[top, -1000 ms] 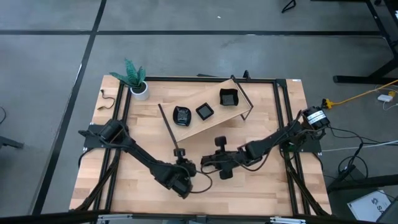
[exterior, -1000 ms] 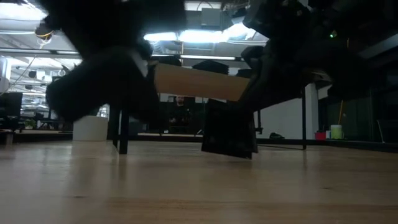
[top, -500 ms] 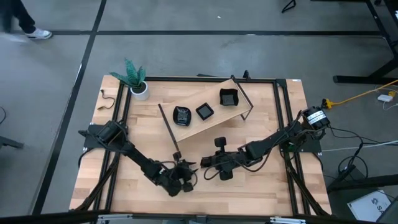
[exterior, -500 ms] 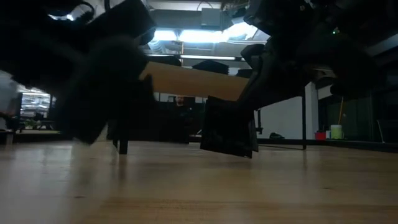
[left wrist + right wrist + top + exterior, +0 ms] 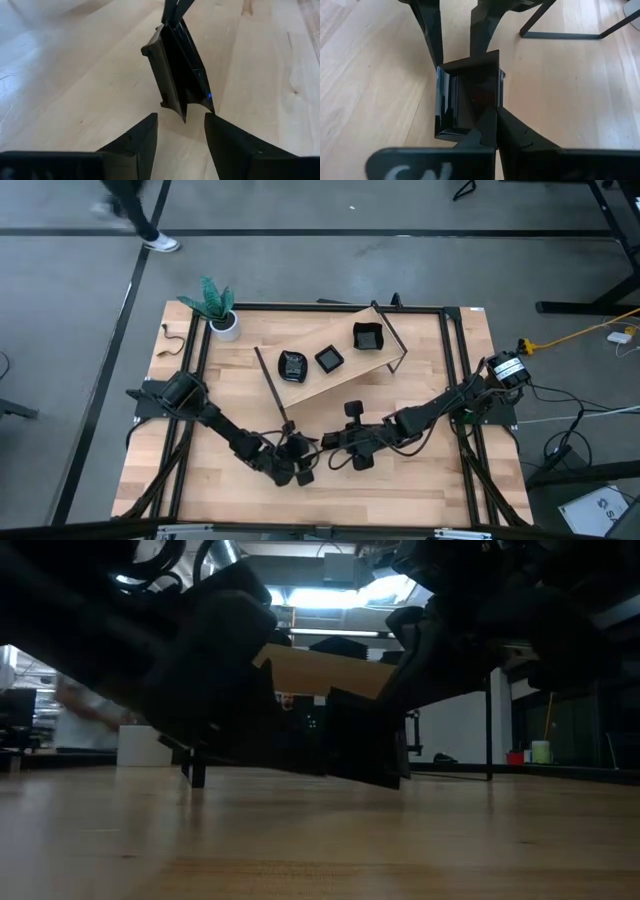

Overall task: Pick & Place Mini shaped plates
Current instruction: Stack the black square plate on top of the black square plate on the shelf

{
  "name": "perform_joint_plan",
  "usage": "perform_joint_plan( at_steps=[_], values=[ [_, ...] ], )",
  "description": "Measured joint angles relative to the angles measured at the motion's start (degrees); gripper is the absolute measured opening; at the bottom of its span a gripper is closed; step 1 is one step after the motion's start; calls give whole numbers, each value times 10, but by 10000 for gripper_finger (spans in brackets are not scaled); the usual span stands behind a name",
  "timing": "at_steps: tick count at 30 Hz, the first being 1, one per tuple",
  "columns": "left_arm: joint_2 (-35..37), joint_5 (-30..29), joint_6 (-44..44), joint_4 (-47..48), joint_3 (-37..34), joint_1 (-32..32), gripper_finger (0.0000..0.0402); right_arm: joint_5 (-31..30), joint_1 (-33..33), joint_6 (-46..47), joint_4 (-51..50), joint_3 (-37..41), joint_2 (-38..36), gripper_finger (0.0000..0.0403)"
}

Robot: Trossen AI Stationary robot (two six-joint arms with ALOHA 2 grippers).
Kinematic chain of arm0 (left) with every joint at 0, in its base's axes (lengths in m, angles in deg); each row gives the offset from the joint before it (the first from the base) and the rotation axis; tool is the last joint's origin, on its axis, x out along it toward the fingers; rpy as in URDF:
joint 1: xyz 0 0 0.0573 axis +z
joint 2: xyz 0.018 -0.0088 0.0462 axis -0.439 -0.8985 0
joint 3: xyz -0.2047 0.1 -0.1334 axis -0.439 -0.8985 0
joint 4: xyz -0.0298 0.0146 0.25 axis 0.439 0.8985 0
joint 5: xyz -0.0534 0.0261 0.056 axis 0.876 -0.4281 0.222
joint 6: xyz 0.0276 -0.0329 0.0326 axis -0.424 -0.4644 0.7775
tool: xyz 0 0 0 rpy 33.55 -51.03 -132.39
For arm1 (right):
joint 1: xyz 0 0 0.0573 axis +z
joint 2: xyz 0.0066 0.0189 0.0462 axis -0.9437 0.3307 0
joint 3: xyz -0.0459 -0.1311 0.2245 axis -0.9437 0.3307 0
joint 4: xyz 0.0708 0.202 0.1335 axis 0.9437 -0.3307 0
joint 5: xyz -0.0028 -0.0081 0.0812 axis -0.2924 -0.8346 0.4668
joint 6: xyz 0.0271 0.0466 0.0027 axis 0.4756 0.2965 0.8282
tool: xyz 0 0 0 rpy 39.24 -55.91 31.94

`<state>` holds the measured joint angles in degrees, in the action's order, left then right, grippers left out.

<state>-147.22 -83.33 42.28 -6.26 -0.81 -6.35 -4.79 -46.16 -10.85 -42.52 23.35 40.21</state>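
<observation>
At the table's far left corner stands a white pot with a green plant [image 5: 217, 308], apart from the work. The left gripper [image 5: 298, 463] sits low over the wood near the front middle, its fingers [image 5: 135, 141] spread moderately and holding nothing, aimed at a square black plate [image 5: 179, 75] just ahead of their tips. That plate hangs on edge just above the table, pinched by its rim in the closed right gripper [image 5: 492, 131], which reaches in from the right beside the left one. Behind them a slanted wooden shelf [image 5: 345, 375] carries three more mini shaped plates: a rounded one [image 5: 292, 365], a small square one [image 5: 329, 359] and a larger square one [image 5: 368, 336]. The held plate looks rigid, light and glossy, so probably slick and liable to chip if dropped; the left fingers would do best to close across the free rim opposite the right gripper's hold.
</observation>
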Motion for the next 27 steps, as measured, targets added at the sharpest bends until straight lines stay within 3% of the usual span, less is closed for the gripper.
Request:
perform_joint_plan(
  at_steps=[21,27],
  values=[
    [0,-21,0,18,0,0,157,14,0,-2,11,0,0,3],
    [0,-35,1,-1,0,0,136,13,0,-2,17,0,0,3]
  ],
)
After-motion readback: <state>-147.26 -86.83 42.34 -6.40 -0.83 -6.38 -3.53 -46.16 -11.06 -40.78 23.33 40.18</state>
